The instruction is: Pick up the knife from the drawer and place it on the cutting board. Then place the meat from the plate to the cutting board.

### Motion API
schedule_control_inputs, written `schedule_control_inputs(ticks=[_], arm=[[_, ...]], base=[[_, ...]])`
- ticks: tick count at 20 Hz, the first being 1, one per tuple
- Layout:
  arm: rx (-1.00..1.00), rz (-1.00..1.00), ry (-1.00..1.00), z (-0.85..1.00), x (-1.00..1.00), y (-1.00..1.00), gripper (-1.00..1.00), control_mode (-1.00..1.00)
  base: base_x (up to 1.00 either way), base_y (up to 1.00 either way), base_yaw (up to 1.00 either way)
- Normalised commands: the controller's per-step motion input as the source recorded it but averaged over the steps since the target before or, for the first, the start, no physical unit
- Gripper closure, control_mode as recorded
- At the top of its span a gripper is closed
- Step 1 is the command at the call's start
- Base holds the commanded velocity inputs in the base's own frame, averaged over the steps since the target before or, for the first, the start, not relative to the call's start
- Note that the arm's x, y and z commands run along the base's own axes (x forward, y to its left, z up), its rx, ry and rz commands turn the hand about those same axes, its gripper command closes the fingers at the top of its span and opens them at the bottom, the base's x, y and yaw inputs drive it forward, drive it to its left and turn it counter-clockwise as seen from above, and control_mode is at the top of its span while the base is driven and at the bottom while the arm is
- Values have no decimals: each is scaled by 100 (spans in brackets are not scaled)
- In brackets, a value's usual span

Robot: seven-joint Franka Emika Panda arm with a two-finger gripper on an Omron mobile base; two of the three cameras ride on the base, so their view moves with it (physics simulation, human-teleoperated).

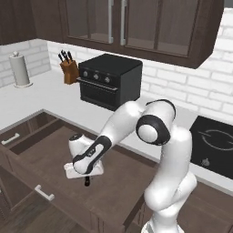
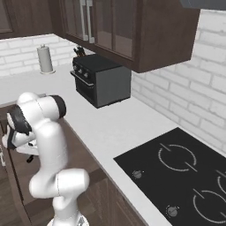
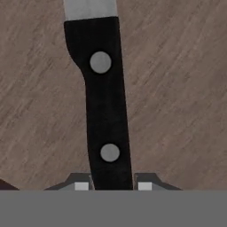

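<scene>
The gripper (image 3: 113,186) is down inside the open drawer (image 1: 113,191), its two fingertips closed narrowly against either side of the knife (image 3: 104,106); the black handle with two silver rivets runs up between them, and the blade begins at the top edge. The knife lies on the brown drawer floor.

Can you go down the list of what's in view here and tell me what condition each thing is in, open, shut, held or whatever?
Wide dark brown wooden drawer: pulled open.
Slim knife with black riveted handle: lying in the drawer, handle between the end effector's fingertips.
End effector: lowered into the drawer, shut on the knife handle.
Black countertop oven: door shut.
Glass-fronted upper cabinet: doors shut.
</scene>
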Motion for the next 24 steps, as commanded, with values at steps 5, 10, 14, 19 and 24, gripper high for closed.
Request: schedule_control_inputs(ticks=[5, 10, 14, 19, 24], arm=[[-1, 25, 0, 100, -75, 0, 100, -100], [0, 23, 0, 100, -44, -2, 100, -100], [0, 20, 0, 100, -26, -22, 100, -100], [1, 11, 0, 100, -41, -51, 100, -100], [6, 6, 0, 100, -40, -61, 100, -100]], base=[[0, 0, 0], [0, 0, 0], [0, 0, 0], [0, 0, 0], [0, 0, 0]])
